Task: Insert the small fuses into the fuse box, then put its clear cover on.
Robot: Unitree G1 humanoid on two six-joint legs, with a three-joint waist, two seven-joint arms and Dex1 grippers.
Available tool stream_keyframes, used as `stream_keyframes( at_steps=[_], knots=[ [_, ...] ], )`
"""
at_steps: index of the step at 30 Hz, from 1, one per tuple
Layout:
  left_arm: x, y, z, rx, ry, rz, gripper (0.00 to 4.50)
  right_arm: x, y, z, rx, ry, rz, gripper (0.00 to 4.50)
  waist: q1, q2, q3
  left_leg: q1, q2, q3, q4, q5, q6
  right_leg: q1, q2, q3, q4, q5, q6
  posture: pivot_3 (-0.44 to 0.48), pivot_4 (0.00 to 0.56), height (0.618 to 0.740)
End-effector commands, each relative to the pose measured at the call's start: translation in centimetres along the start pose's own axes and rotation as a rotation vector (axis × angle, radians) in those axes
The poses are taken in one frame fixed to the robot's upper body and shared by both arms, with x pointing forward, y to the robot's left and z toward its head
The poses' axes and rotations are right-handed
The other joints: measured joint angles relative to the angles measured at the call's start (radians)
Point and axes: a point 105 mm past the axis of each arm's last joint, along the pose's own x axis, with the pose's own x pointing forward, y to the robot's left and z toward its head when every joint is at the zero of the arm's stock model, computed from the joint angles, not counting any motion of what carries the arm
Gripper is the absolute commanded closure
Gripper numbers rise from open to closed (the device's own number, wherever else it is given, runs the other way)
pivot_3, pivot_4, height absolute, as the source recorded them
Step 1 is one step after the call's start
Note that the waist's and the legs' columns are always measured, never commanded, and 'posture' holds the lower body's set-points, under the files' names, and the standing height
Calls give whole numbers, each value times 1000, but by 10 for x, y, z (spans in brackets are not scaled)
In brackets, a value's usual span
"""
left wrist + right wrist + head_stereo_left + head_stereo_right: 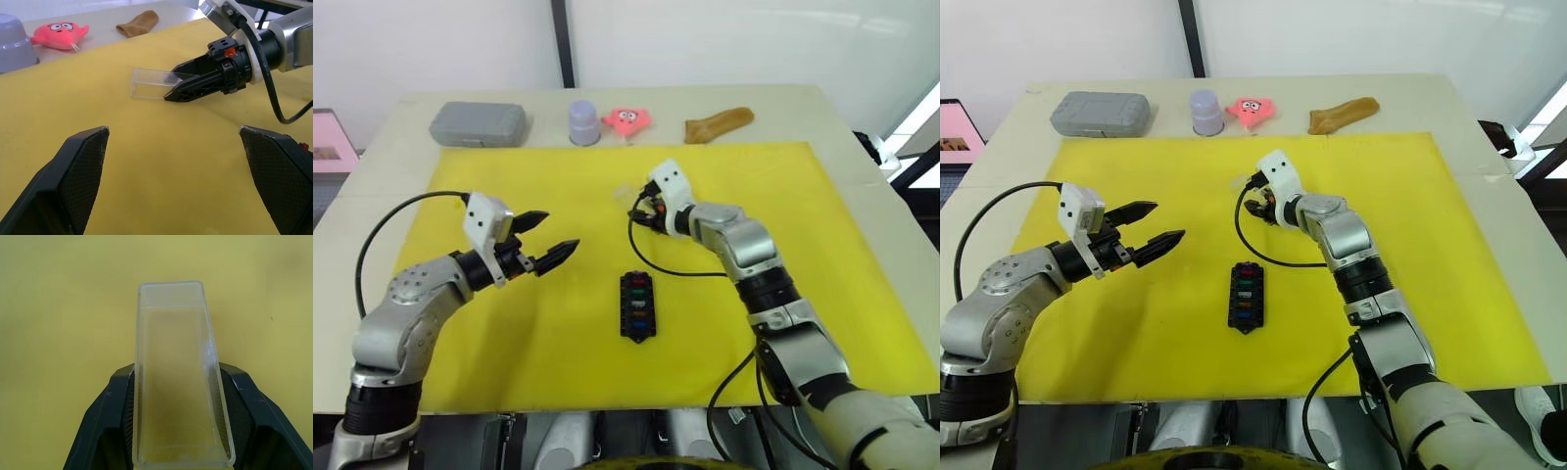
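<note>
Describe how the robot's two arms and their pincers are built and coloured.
Both arms are silver-grey metal segments with black joints. Each wrist carries a white box-shaped camera housing, and a black cable loops from it back along the arm. The left pincer and right pincer each have two black tapered fingers with finely textured inner faces.

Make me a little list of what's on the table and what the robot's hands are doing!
Surface: yellow mat on a pale table
Fuse box: black, on the mat, coloured small fuses already in its slots
Clear cover: open side up, gripped on its long sides
Right gripper: shut on the clear cover, low at the mat
Left gripper: open, holding nothing
Along the far edge: grey case, lilac cup, pink plush toy, brown cloth
</note>
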Motion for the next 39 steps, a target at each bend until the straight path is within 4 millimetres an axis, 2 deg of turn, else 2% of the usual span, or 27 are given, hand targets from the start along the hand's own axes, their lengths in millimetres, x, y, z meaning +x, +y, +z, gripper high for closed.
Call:
stream_keyframes(
  at_steps=[1, 5, 8, 12, 17, 21, 24, 32, 35, 36, 39],
  knots=[
    [-2, -14, 7, 37, -4, -75, 0, -19, 3, 16, -54, -82, 24, 2775, 0, 0, 0, 0, 0, 0, 0, 0, 0, 0, 0, 0, 0, 0, 0, 0, 150, 740],
    [1, -57, 6, -49, -15, -227, 0, -48, 4, 4, -62, -94, 24, 2775, 7, 0, 0, -1, 0, 0, 0, 0, 0, 0, 0, 0, -1, 0, 0, 0, 150, 740],
    [6, -84, 1, -38, 16, -270, 0, -65, 8, -2, -42, -97, 8, 2775, 9, 0, 0, -1, 0, 0, 0, 0, 1, 1, -1, 0, -1, 0, 0, 0, 150, 740],
    [10, -103, -10, -1, 47, -247, 0, -83, 17, 4, 44, -141, 19, 2775, 0, 0, 0, 0, 0, 0, -1, 0, 0, 1, 0, 1, 0, 0, 0, 0, 150, 740],
    [8, -115, -30, 6, 108, -282, 0, -94, 22, 4, 81, -141, 3, 2775, 7, 0, 0, 0, 0, 0, -1, 0, 0, 1, 0, 1, -1, 0, 0, 0, 150, 740],
    [15, -114, -37, 31, 86, -201, 0, -102, 25, 3, 113, -137, -1, 2775, 28, 0, 0, 0, 0, 0, -1, 0, 1, 1, 0, 1, -2, 0, 0, 0, 150, 740],
    [16, -124, -42, -16, 81, -208, 0, -108, 28, 5, 145, -149, 12, 2775, 32, 0, 0, 0, 0, 0, -1, -1, 1, 1, 0, 2, -2, 0, 0, 0, 150, 740],
    [25, -128, -47, 26, 100, -276, 0, -109, 34, 7, 162, -159, 18, 2775, 31, 1, 0, 0, 0, 0, -1, -1, 1, 2, 0, 2, -2, 0, 0, 0, 150, 740],
    [24, -131, -58, -10, 154, -286, 0, -110, 36, 7, 161, -162, 19, 2775, 31, 1, 0, 0, 0, 0, -1, -1, 1, 2, 0, 1, -2, 0, 0, 0, 150, 740],
    [23, -130, -63, 3, 189, -267, 0, -111, 37, 9, 158, -166, 19, 2775, 31, 1, 0, 0, 0, 0, -1, -1, 1, 2, 0, 1, -2, 0, 0, 0, 150, 740],
    [28, -131, -63, 20, 185, -243, 0, -111, 38, 19, 139, -195, 10, 2775, 31, 1, 0, 0, 0, 0, -1, -1, 1, 2, 0, 2, -2, 0, 0, 0, 150, 740]
  ],
)
